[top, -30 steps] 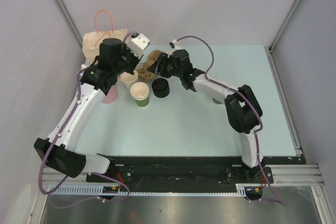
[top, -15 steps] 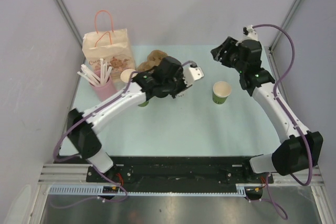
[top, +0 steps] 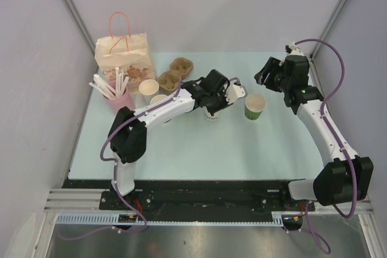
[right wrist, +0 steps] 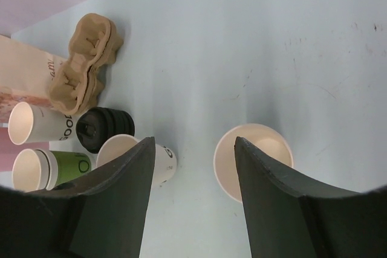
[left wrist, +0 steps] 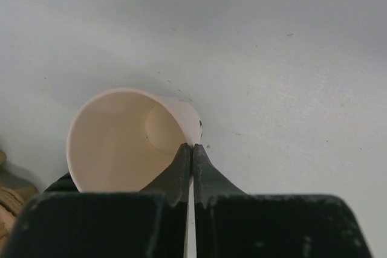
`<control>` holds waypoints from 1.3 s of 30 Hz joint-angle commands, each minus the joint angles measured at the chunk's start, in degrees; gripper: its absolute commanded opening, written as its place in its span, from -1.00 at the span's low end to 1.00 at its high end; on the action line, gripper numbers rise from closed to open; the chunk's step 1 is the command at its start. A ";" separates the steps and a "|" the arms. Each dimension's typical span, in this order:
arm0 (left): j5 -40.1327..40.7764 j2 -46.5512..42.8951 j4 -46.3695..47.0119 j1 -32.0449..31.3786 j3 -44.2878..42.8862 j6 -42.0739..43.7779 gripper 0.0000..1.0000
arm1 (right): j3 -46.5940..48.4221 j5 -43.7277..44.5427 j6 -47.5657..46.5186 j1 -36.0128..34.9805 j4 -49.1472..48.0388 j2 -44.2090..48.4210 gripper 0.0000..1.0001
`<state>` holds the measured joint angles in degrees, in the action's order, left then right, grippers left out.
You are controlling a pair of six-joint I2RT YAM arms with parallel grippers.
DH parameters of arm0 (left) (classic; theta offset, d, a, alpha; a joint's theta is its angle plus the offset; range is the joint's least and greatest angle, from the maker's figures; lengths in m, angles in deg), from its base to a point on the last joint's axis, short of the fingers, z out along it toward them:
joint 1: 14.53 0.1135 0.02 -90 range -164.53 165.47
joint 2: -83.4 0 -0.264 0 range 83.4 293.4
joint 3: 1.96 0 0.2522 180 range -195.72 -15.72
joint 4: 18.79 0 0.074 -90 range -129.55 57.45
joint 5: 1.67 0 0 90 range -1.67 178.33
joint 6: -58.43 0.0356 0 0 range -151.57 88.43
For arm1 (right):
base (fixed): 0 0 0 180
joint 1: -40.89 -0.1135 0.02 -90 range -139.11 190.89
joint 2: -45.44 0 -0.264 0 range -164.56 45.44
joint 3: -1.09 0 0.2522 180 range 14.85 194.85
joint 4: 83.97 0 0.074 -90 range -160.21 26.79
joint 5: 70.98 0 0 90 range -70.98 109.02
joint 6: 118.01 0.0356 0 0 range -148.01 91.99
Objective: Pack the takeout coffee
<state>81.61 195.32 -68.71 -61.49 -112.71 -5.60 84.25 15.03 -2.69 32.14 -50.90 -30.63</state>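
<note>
Centre frame: left gripper (left wrist: pixel 192 148) pinched shut on the rim of a lidless white cup (left wrist: pixel 115 140), seemingly tilted. Upper right: right gripper (right wrist: pixel 193 143) open, empty, near the green cup (top: pixel 255 106). The thin rim grip could topple the white cup.

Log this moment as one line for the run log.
left gripper shut on white cup rim | right gripper open, aimed at green cup | black lids not yet fitted

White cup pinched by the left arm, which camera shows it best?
Left wrist: the white cup is close up, empty, its wall pinched between the left fingers. Top external shows just a sliver under the arm; right wrist shows it partly behind a right finger.
</note>
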 commanded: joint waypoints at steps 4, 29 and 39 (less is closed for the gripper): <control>-4.26 1.02 0.74 0.55 -2.42 0.48 -0.99 | -0.41 -2.25 -2.03 0.49 -0.15 2.68 0.22; 6.62 -9.09 0.57 14.70 -2.15 -6.46 0.20 | -4.80 -3.74 -2.30 -1.09 -1.20 4.00 0.24; 22.98 1.98 1.36 17.69 -5.40 -22.80 -0.15 | -6.56 -3.39 -2.29 -3.02 -1.91 2.77 0.25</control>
<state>97.37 194.45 -67.62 -44.48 -115.37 -20.39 77.61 11.97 -4.31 29.75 -51.08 -27.86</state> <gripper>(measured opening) 0.431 0.621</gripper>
